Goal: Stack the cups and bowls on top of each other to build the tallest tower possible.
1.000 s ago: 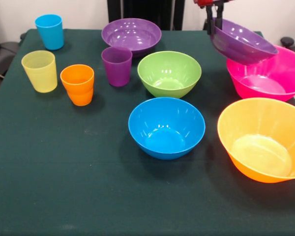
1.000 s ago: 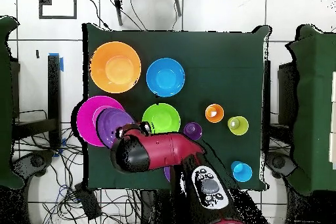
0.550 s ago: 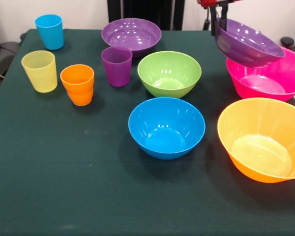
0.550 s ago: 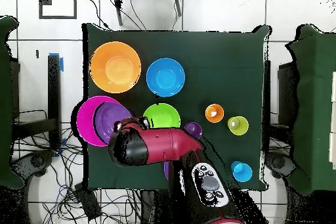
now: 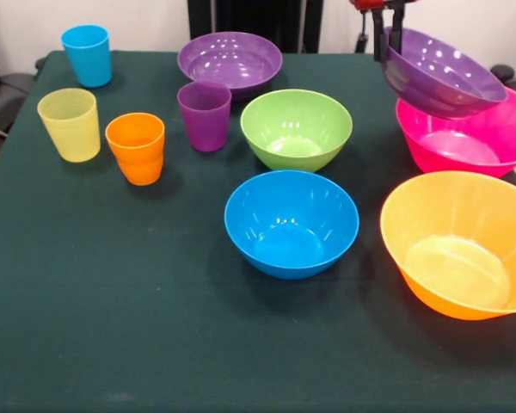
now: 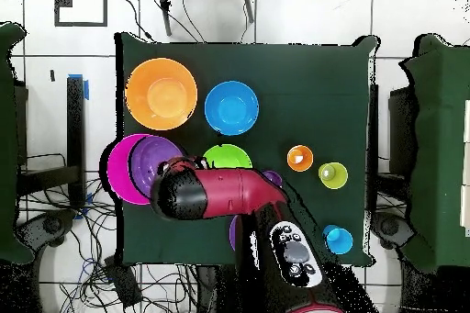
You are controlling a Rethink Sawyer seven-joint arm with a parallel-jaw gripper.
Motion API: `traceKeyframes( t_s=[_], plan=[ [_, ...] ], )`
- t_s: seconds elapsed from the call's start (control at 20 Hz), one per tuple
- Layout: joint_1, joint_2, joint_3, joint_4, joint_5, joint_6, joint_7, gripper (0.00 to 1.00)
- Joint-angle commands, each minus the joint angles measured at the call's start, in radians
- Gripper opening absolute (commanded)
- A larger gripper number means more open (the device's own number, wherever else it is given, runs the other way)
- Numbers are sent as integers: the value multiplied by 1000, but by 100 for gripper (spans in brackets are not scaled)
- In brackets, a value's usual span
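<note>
Purple bowl held tilted in air above pink bowl, pinched at near rim by pincer. Risk: one-sided rim hold, so possible slip or skewed drop. No tower begun; blue bowl well apart on counter.

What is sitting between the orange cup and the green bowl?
The purple cup stands between the orange cup and the green bowl, a bit farther back on the table, as the front view shows.
</note>
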Motion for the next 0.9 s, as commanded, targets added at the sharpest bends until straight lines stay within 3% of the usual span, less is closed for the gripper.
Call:
traceKeyframes(
  t_s=[0.05, 0.3, 0.55, 0.9],
  plan=[
    [1, -5, 0, -82, 26, 150, 93, 0],
    [-93, -41, 36, -59, 7, 223, -5, 0],
    [-181, -67, 73, -8, -45, 186, -75, 0],
    [-261, -83, 113, -24, -77, 219, -138, 0]
  ],
)
